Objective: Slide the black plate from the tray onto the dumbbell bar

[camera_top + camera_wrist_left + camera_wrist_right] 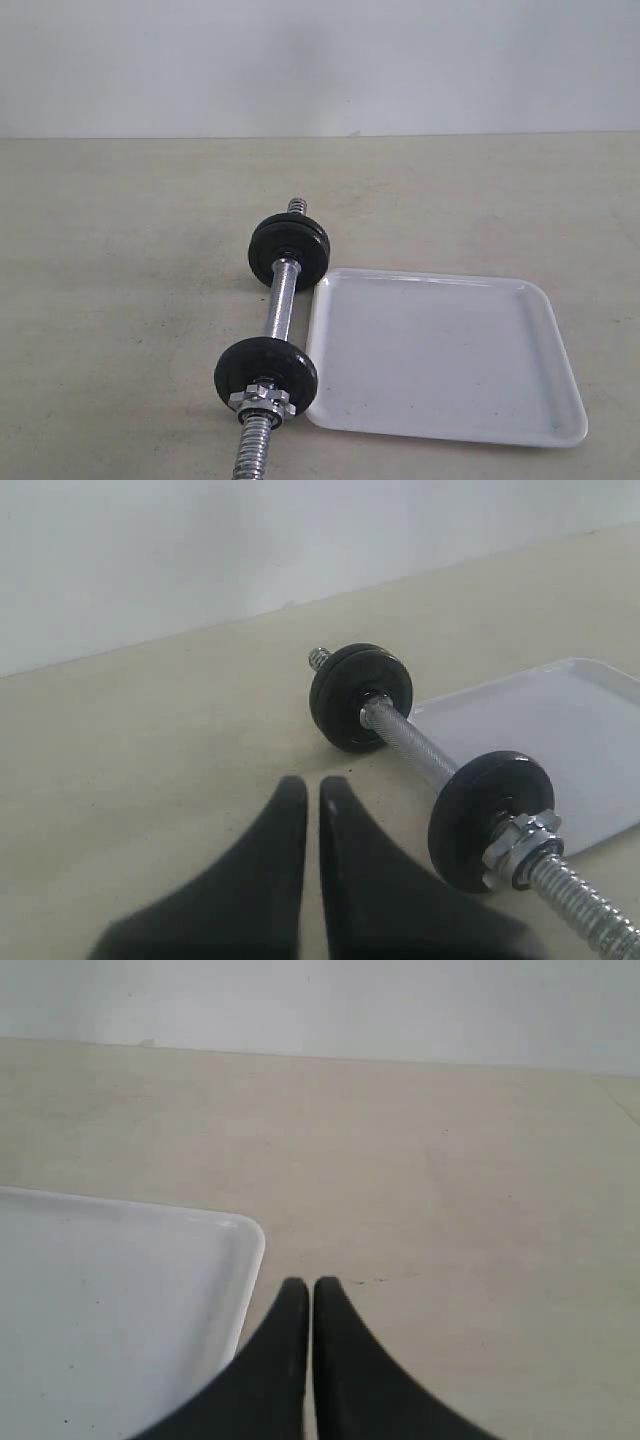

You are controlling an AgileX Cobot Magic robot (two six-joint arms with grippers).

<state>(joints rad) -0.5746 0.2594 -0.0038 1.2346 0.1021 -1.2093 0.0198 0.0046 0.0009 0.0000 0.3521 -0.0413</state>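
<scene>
We see left fingers point(275, 852) & right fingers point(285, 1345) clenched, both empty. Far black plates point(289, 251) & near black plate point(265, 370) sit on dumbbell bar point(281, 300); tray point(440, 350) just beside, on tabletop point(120, 300).

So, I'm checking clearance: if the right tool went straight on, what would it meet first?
Nothing, it seems: the shut right tool points over bare table, just beside the tray corner.

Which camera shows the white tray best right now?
The exterior view. It shows the whole tray, all four corners, with nothing lying in it, right beside the dumbbell bar. The left wrist view catches only part of the tray, behind the bar. The right wrist view shows just one corner.
</scene>
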